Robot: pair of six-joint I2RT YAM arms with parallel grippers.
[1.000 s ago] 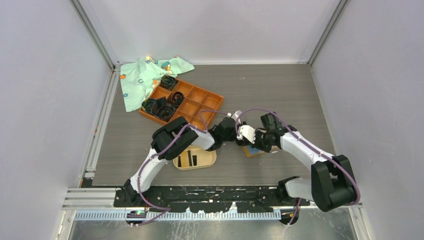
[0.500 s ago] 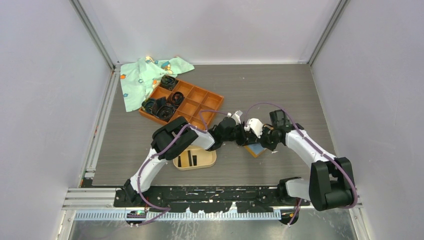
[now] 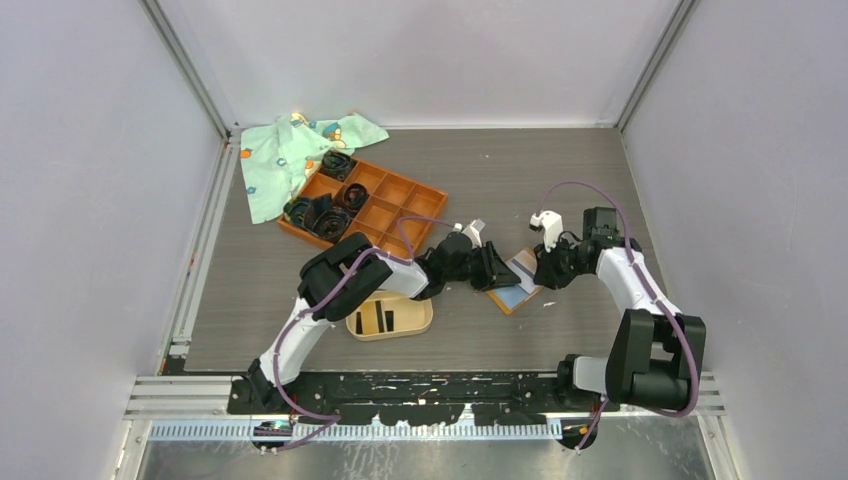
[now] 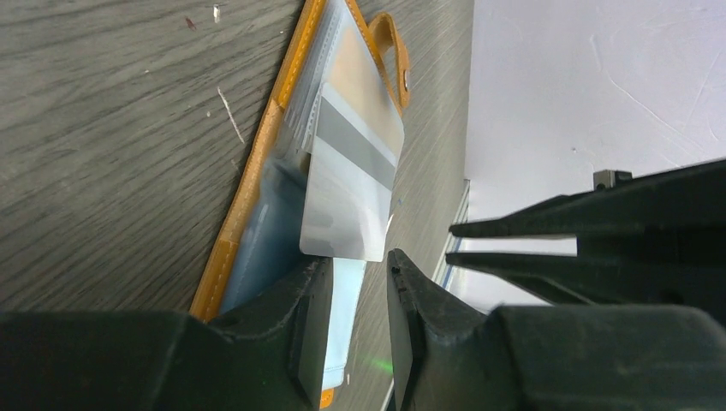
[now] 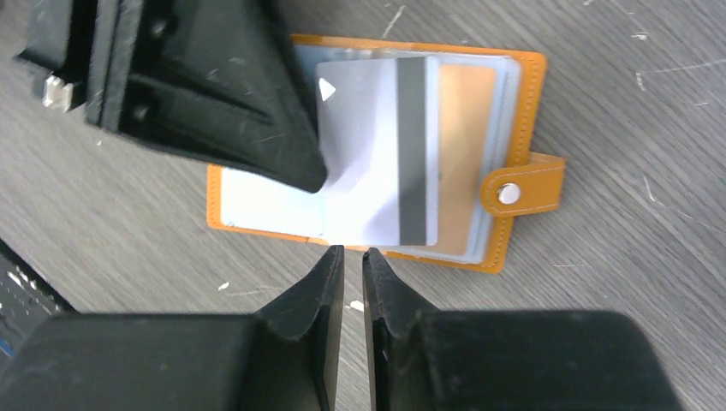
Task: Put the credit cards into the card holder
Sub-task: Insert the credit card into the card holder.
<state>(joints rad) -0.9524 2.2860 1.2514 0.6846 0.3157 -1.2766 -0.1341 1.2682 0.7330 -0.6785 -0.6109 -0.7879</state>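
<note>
An orange wallet (image 3: pixel 512 293) lies open on the table, blue-grey inside. A pale credit card (image 5: pixel 377 163) with a dark stripe sticks halfway out of its sleeve. My left gripper (image 4: pixel 358 259) is open, low over the wallet, its tips at the credit card's (image 4: pixel 351 201) near edge with the wallet's edge showing between the fingers. In the right wrist view one left finger (image 5: pixel 257 128) overlaps the card's corner. My right gripper (image 5: pixel 352 252) hovers just off the wallet's long edge, jaws a narrow slit apart and empty. The beige card holder (image 3: pixel 424 319) sits left of the wallet with dark cards (image 3: pixel 383 318) in it.
An orange grid tray (image 3: pixel 400 205) at the back left holds black coiled bands (image 3: pixel 322 212). A green patterned cloth (image 3: pixel 290 150) lies behind it. My left gripper (image 3: pixel 495 270) and right gripper (image 3: pixel 547 274) sit close together over the wallet.
My right gripper has pulled back to the right off the wallet and its jaws have parted slightly. The left gripper stayed at the wallet and opened a little. The pale card now shows.
</note>
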